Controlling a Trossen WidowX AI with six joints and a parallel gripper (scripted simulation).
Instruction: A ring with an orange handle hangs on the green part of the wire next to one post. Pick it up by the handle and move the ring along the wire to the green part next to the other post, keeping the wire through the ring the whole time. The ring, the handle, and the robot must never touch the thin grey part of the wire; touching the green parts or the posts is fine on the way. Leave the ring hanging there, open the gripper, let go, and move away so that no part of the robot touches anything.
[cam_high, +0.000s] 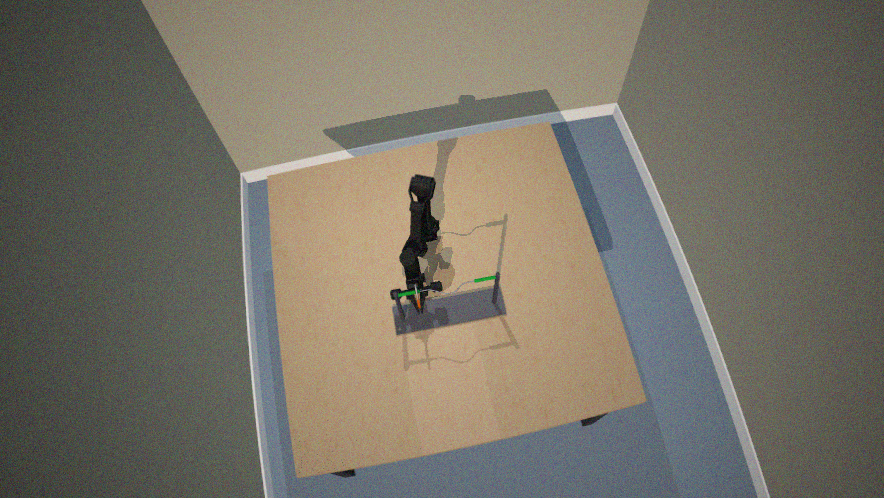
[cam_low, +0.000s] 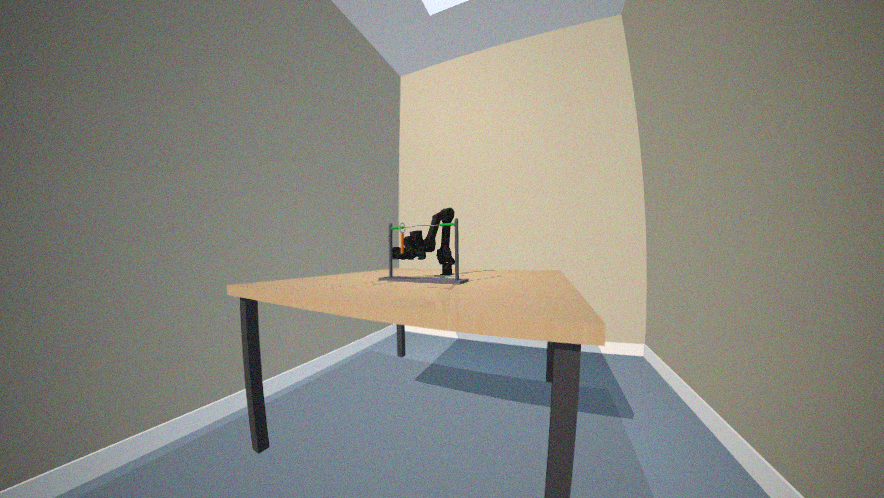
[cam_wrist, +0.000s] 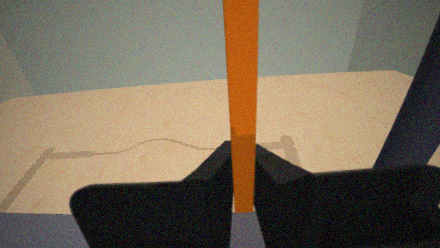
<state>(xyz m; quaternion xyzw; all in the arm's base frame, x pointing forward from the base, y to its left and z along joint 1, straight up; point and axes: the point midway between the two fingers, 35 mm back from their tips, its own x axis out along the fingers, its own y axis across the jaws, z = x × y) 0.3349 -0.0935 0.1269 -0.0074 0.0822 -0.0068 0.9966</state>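
Evidently the gripper is clamping on the handle, its fingers closing low on the orange bar, presumably so that they are keeping well below the wire. The ring is hanging around the first green part, near the first post, and the handle is pointing down. That upright hold is probably serving the trip, letting the arm be steering the ring from underneath while the wire is passing through it. The second green part, beside the second post, is awaiting it. So the carrying is only about to be starting, I judge; the next move is calling for centring the ring before it is leaving the green, since the grey wire is bending and any tilting or lagging is risking a touch.
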